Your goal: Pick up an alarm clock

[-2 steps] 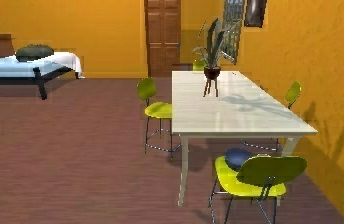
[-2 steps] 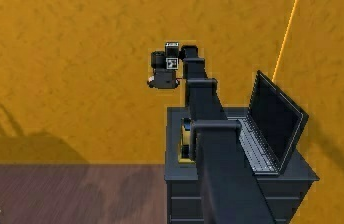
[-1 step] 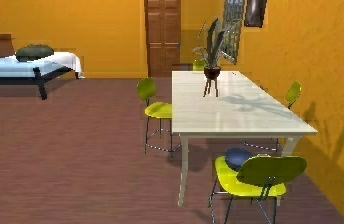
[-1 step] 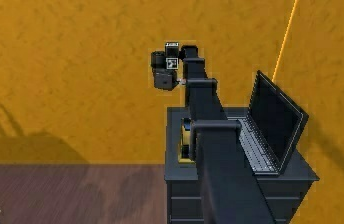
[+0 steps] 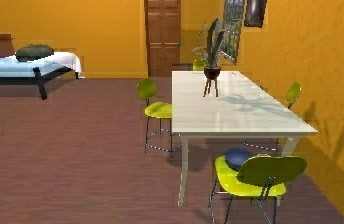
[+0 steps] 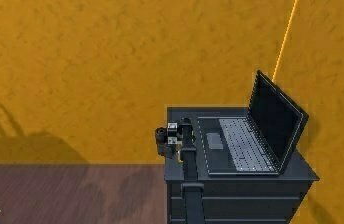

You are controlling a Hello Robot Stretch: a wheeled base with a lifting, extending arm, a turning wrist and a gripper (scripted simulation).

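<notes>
In the arm side view the dark arm (image 6: 190,178) rises from the bottom edge to the gripper (image 6: 168,138), which is at the left rim of a dark cabinet top (image 6: 280,180). A small dark blob sits by the fingers on that rim, and I cannot make out what it is. I cannot tell whether the gripper holds anything. An opened black laptop (image 6: 252,132) lies on the cabinet just right of the gripper.
The forward view has a long white table (image 5: 250,120) on the right with a potted plant (image 5: 211,60) on it. Yellow-green chairs (image 5: 250,178) stand around the table. A bed (image 5: 30,65) is at the far left, a wooden door (image 5: 163,35) behind, and brown floor between.
</notes>
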